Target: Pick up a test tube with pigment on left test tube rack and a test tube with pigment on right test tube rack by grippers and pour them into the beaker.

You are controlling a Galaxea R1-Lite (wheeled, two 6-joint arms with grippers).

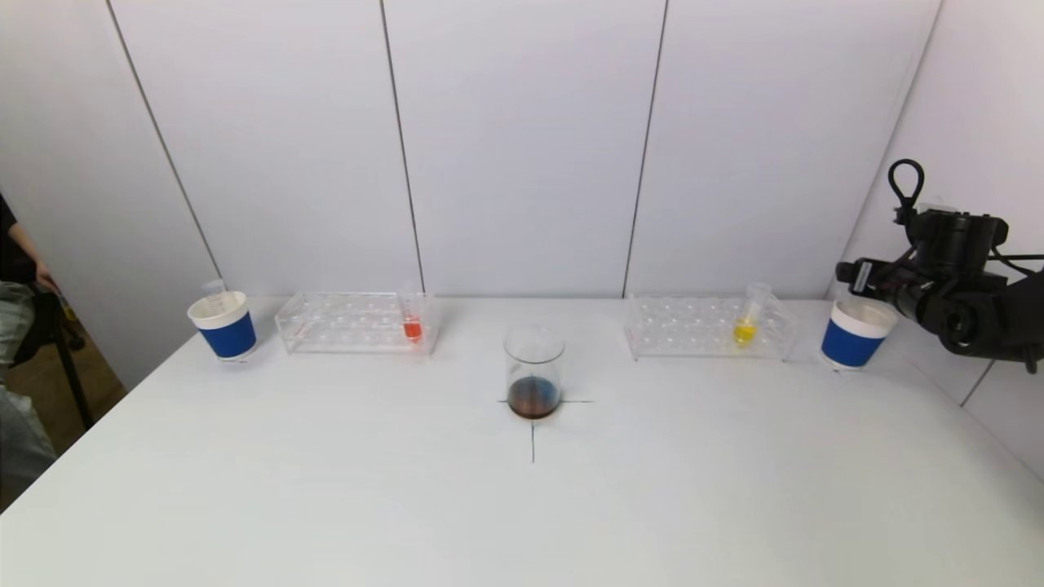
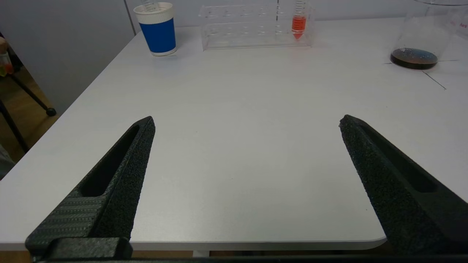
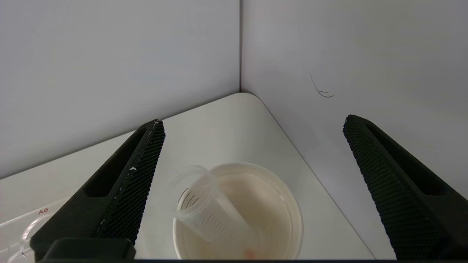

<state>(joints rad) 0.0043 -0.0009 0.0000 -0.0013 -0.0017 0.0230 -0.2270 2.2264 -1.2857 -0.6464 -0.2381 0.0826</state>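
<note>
Looks like a lab bench setup: clear test tube racks [image 1: 357, 323], a glass beaker [image 1: 534, 371], plain white table [image 1: 522, 505] and wall panels [image 1: 522, 147].

Right gripper [image 3: 252, 122] spread wide, nothing between its black fingers [image 3: 128, 186], hanging above a white cup [image 3: 289, 204]. Inside the cup, an empty clear tube [image 3: 212, 215] leaning tilted against the rim, graduation marks on its wall, a faint red trace near its tip. Cup close to the table's [image 3: 219, 124] far right corner, where two walls [image 3: 109, 54] meet. Corner of a clear rack [image 3: 22, 226] labelled A6 just left of the cup.
</note>
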